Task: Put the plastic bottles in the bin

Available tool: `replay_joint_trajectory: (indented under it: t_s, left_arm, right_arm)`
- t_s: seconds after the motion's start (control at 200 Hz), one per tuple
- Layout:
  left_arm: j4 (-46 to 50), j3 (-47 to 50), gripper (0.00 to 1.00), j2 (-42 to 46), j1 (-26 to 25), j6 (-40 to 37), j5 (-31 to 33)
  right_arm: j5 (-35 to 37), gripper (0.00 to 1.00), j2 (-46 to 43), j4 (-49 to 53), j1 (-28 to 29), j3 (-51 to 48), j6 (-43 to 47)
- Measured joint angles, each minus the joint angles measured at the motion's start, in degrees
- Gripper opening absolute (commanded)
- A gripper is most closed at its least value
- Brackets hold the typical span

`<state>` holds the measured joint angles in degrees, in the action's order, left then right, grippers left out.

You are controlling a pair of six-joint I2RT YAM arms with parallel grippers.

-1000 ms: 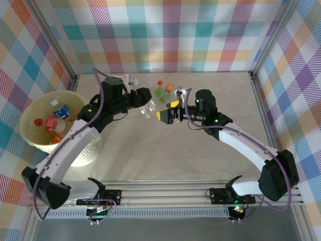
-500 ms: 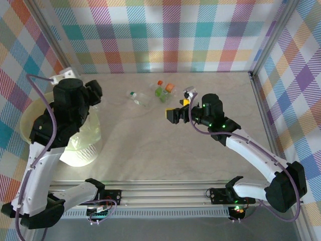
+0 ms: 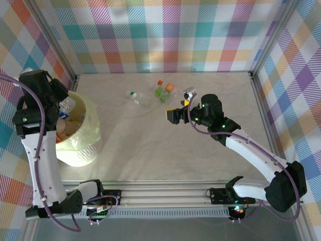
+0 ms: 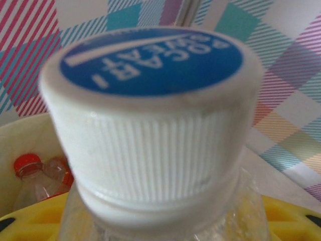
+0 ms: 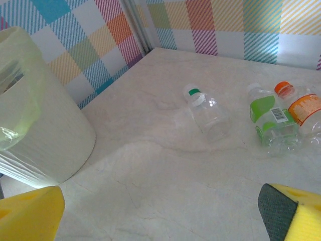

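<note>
Bottle (image 4: 150,125) sits clamped in left jaws, cap toward the wrist, seemingly over the bin (image 3: 85,145). Right jaws stand apart, nearer the loose bottles (image 5: 273,123).

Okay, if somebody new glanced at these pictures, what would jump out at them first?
Probably the bright plaid walls all round. Then the left wrist close-up: the white ribbed, blue-topped cap of a clear bottle gripped by the left claw over the pale bin. Loose bottles lie at the far middle of the table, the open right claw near them.
</note>
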<state>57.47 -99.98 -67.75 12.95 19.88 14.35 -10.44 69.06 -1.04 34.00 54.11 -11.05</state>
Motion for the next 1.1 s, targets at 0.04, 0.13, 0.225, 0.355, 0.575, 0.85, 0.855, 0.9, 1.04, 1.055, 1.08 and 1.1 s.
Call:
replay_joint_trajectory:
  t_s: [0.04, 0.13, 0.225, 0.355, 0.575, 0.85, 0.855, 0.9, 1.04, 1.055, 1.08, 1.1]
  left_arm:
    - [-0.1, 0.4, 0.53, -0.9, 1.2, 0.0, -1.6]
    - [-0.8, 2.4, 0.55, -2.4, 3.9, 0.2, -5.0]
    - [-1.8, 5.4, 0.62, -3.5, 6.8, 0.9, -8.2]
    - [-3.3, 7.6, 0.87, -5.2, 8.6, 3.1, -11.4]
    - [-3.8, 7.6, 0.96, -7.2, 9.6, 4.8, -14.9]
    - [-3.8, 7.5, 1.0, -6.1, 9.7, 4.9, -18.1]
    - [-3.8, 7.5, 1.0, -6.1, 9.7, 4.9, -18.2]
    - [-3.8, 7.5, 1.0, -5.8, 9.7, 4.7, -19.4]
    - [-3.9, 7.5, 1.0, -5.6, 9.7, 4.7, -24.1]
    - [-3.9, 7.5, 1.0, -5.6, 9.7, 4.7, -24.6]
    - [-4.0, 7.5, 1.0, -5.6, 9.7, 4.7, -25.4]
    - [-4.1, 7.5, 1.0, -5.6, 9.7, 4.7, -25.9]
  right_arm:
    - [0.1, 1.0, 0.0, 0.1, 0.0, 0.0, 0.0]
    - [0.4, 1.0, 0.3, 0.3, 0.0, 0.0, 0.0]
    - [0.7, 1.0, 0.3, 0.7, 0.0, 0.0, 0.0]
    - [1.0, 1.0, 0.3, 1.1, 0.0, 0.0, 0.0]
    - [1.7, 1.0, 0.3, 2.1, 0.0, 0.0, 0.3]
    - [1.8, 1.0, 0.9, 2.2, 0.0, 0.0, 0.5]
    - [1.9, 1.0, 0.9, 2.2, 0.0, 0.0, 0.5]
    - [1.9, 1.0, 1.1, 2.2, 0.0, 0.0, 0.5]
    - [2.6, 1.0, 2.1, 2.2, 0.0, 0.0, 0.3]
    - [2.8, 1.0, 2.3, 2.2, 0.0, 0.0, 0.2]
    - [3.1, 1.0, 2.6, 2.2, 0.0, 0.0, -0.1]
    - [3.4, 1.0, 2.8, 2.2, 0.0, 0.0, -0.3]
